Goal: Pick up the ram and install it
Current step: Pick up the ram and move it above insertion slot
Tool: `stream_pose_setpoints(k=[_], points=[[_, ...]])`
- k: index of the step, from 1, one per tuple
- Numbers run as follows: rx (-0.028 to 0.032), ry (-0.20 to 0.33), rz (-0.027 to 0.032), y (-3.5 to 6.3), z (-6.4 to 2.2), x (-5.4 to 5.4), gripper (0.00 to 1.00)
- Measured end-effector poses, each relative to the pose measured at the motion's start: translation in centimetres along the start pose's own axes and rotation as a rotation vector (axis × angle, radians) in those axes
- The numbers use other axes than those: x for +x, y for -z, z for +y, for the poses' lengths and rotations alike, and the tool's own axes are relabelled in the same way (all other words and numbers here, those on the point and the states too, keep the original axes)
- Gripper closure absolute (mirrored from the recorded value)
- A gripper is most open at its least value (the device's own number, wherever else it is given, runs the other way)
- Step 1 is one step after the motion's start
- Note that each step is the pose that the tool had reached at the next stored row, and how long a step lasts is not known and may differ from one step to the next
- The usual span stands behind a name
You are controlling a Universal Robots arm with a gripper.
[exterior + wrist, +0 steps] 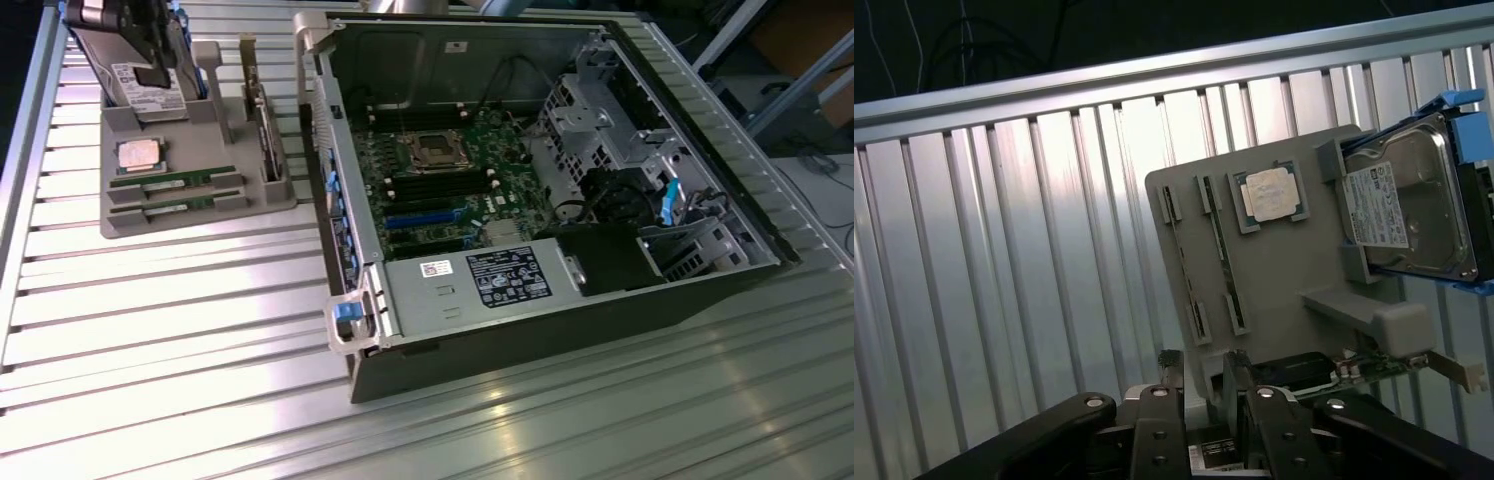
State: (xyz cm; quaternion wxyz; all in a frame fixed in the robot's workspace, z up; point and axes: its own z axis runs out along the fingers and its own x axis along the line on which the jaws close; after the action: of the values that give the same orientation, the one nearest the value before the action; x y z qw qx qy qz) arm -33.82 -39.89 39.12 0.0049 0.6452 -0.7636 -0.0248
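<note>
Two ram sticks [178,181] [178,206] stand on edge side by side in a grey holder [267,195], at the exterior view's upper left. From the wrist they look like thin dark lines [1221,258] [1185,262] between small grey clips. My gripper [1202,362] hangs above the holder's near edge, well short of the sticks. Its two dark fingers [1172,385] stand apart with nothing between them, so it is open.
The holder [1294,270] also carries a silver processor chip [1269,193], a hard drive [1414,205] in a blue frame and a wider green card [1374,368]. An open computer case [343,230] with its motherboard [441,190] lies to the exterior view's right on the ribbed metal table [160,330].
</note>
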Motion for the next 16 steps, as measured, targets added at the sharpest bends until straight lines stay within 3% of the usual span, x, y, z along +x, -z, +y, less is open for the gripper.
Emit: stream_pose_setpoints(k=[16], points=[[-0.0001,0.0,0.0001,-0.8,-0.03,0.02,0.7]])
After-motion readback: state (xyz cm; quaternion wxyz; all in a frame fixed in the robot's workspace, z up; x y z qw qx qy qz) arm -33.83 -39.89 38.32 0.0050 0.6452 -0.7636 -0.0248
